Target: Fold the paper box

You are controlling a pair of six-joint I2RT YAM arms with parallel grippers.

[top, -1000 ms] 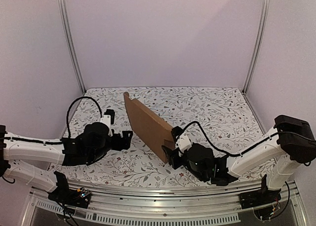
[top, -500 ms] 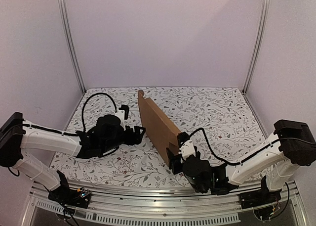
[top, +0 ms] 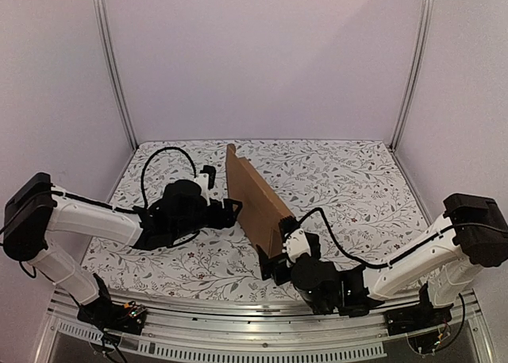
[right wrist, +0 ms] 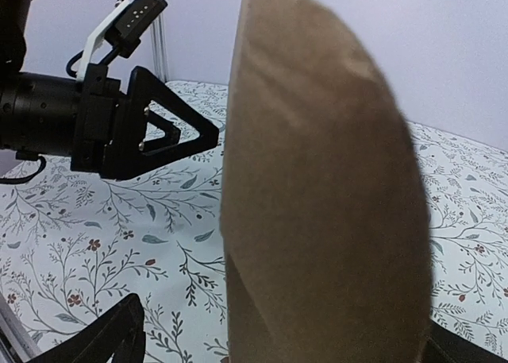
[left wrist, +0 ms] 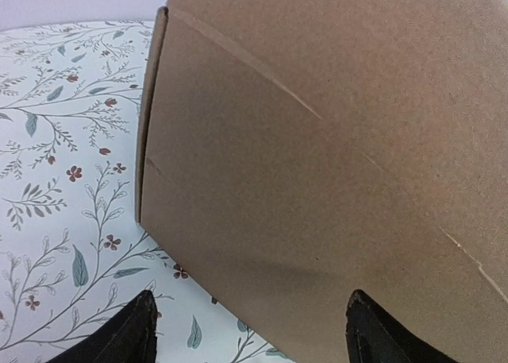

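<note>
While the paper box (top: 252, 198) stands on one long edge near the middle of the surface (top: 357, 180), it runs slantwise from the far centre toward the near right, a thin flat slab of plain brown cardboard, matte and faintly fibrous. In the left wrist view its broad face carries pale diagonal score lines, and a folded vertical edge closes its left side. In the right wrist view its near end looms rounded and blurred. The surface is dressed in white cloth printed with grey leaves, thin stems and small red flowers.

The left tool (top: 231, 211) lies on the left side of the box, its black fingers (left wrist: 131, 339) spread wide and aimed at the broad face. The tips are close to the cardboard, but whether they touch it cannot be told. The right tool (top: 272, 265) sits low at the box's near end with its fingers (right wrist: 103, 339) spread wide, one on each side of the sheet. The left-hand one stands apart from the cardboard, and contact on the other side cannot be told.

A broad stretch of patterned cloth lies right of the box, running to the pale lilac walls (top: 262, 61) and the aluminium posts (top: 111, 61). Left of it the strip is narrower, taken up by the left arm and its looping black cable (top: 159, 160)
</note>
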